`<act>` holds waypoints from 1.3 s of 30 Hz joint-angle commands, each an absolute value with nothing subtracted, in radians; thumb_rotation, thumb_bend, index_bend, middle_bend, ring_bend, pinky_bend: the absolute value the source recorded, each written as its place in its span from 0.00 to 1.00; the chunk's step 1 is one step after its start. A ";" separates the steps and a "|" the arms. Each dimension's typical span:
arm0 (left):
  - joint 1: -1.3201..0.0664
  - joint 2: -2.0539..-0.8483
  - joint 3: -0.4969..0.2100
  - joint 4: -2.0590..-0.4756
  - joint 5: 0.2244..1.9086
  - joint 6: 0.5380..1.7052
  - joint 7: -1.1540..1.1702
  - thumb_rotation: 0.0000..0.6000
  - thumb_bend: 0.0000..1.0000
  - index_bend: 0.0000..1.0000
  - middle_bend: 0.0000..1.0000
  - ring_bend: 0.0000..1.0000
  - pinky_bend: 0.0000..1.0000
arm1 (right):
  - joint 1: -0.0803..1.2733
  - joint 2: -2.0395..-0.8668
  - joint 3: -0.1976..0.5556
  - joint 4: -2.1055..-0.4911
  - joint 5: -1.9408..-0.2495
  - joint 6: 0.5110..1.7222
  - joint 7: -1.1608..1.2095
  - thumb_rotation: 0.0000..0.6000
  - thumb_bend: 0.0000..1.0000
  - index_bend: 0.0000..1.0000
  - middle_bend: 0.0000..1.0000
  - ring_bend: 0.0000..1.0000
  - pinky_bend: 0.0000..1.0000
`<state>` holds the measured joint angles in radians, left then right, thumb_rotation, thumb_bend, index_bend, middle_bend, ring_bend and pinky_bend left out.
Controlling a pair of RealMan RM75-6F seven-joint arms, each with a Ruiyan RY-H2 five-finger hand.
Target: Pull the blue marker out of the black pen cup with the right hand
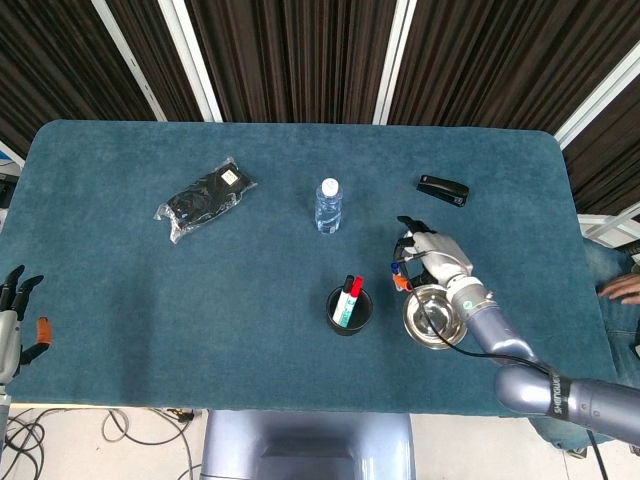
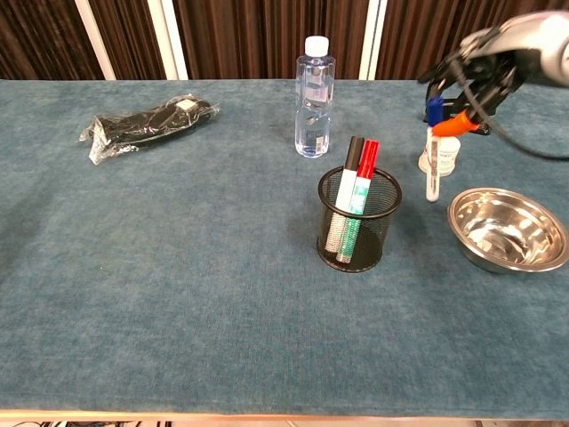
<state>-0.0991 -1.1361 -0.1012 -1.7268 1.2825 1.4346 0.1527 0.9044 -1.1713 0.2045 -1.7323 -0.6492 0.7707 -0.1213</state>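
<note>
My right hand grips the blue marker near its blue cap, upright, its lower tip close to the cloth beside the steel bowl. In the head view only the blue cap shows by the fingers. The black mesh pen cup stands left of the hand, apart from it, with a black-capped and a red-capped marker inside. My left hand hangs open over the table's near left edge.
A steel bowl sits just below the right hand. A small white jar stands behind the marker. A water bottle, a black stapler and a black wrapped bundle lie further back.
</note>
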 commanded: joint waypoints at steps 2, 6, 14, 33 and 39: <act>-0.099 -1.136 -0.102 -1.727 1.282 1.435 0.153 1.00 0.56 0.13 0.00 0.10 0.06 | 0.926 -1.204 0.196 -1.720 -0.620 0.783 -0.148 1.00 0.48 0.58 0.00 0.00 0.16; -0.099 -1.135 -0.102 -1.727 1.280 1.435 0.152 1.00 0.56 0.13 0.00 0.10 0.06 | 0.949 -1.236 0.185 -1.702 -0.603 0.802 -0.194 1.00 0.48 0.58 0.00 0.00 0.16; -0.099 -1.134 -0.101 -1.727 1.282 1.434 0.150 1.00 0.56 0.13 0.00 0.10 0.06 | 0.967 -1.256 0.183 -1.705 -0.554 0.836 -0.235 1.00 0.34 0.32 0.00 0.00 0.16; -0.099 -1.139 -0.101 -1.722 1.292 1.441 0.148 1.00 0.56 0.13 0.00 0.10 0.06 | 0.833 -1.058 0.187 -1.849 -0.689 1.017 -0.206 1.00 0.21 0.09 0.00 0.00 0.16; -0.096 -1.142 -0.103 -1.722 1.295 1.451 0.150 1.00 0.56 0.13 0.00 0.10 0.06 | 0.674 -0.997 0.122 -1.850 -0.948 1.143 -0.105 1.00 0.21 0.08 0.00 0.00 0.16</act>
